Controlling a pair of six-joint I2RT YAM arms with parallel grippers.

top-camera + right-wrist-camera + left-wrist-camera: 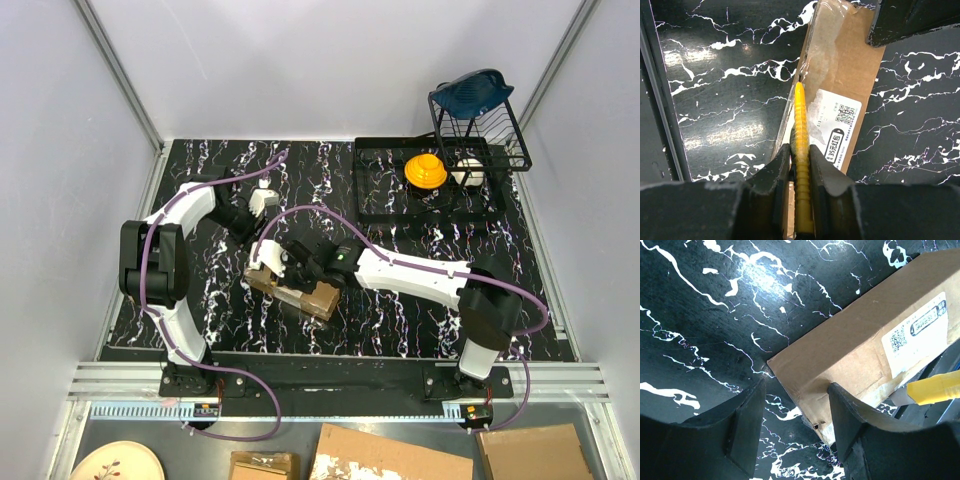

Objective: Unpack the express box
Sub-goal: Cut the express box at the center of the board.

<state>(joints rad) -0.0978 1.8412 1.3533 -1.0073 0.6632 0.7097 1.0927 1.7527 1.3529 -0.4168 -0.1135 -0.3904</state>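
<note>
Robot lab test cell, pretty sure: bare white walls (300,60), aluminium frame rails (330,378), marble-look worktop (400,322), left arm (160,265) + right arm (420,272) bolted on.

Express box (322,298) partly hidden under right tool (285,272); large label (837,132) print reads "35元红包".

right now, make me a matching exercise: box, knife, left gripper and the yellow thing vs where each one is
1 express box
2 utility knife
3 left gripper
4 yellow item

a in the black wire rack
b clamped in the right gripper
c flat on the table, label up
d astride the box's end

Pairs: 1-c, 2-b, 3-d, 4-a
</note>
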